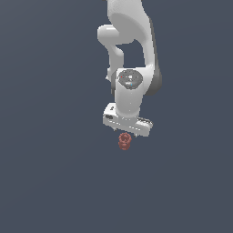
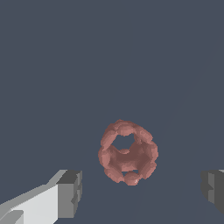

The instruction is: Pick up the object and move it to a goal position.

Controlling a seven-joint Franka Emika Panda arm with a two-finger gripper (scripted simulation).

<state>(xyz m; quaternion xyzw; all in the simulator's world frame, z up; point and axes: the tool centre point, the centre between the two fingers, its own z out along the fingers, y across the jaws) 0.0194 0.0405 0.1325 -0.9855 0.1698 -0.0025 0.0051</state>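
Observation:
The object point(image 1: 124, 141) is a small dark-red lumpy thing like two stacked rings, lying on the dark grey floor. In the wrist view the object point(image 2: 127, 152) shows as a knobbly ring with a hollow middle. My white gripper point(image 1: 128, 129) hangs just above it, pointing down. In the wrist view the gripper point(image 2: 142, 192) is open, its two grey fingertips point(image 2: 70, 192) standing wide apart on either side of the object, and nothing is held. I cannot tell whether the fingertips reach down to the object's height.
A plain dark grey floor point(image 1: 54, 182) fills both views. The white arm point(image 1: 132, 45) rises behind the gripper toward the exterior view's top.

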